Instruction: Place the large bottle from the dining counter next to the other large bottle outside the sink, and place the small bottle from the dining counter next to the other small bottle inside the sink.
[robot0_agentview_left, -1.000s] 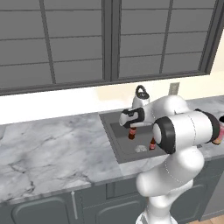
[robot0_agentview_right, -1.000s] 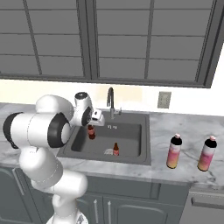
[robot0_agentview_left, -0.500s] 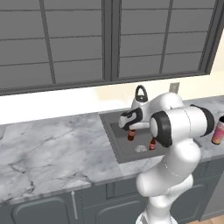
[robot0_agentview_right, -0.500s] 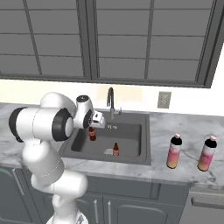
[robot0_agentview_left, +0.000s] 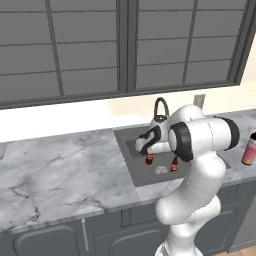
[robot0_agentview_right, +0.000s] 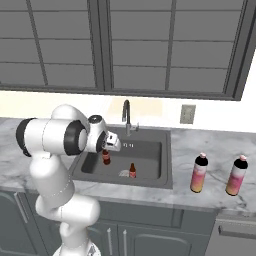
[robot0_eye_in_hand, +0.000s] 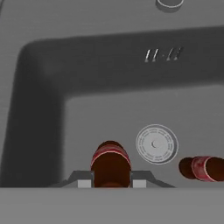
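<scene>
Reaching down over the sink (robot0_agentview_right: 165, 160), our arm folds at the elbow with the gripper (robot0_eye_in_hand: 112, 180) clenched on the small bottle (robot0_eye_in_hand: 110, 164), held inside the basin near the drain, the other small bottle (robot0_agentview_right: 132, 170) standing close beside.

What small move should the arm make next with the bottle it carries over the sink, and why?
Probably lower it to the basin floor, then open. The gripper is shut on the small bottle, which hangs inside the sink, seemingly above its floor, near the drain. The other small bottle stands close by, so the spot already fits.
</scene>
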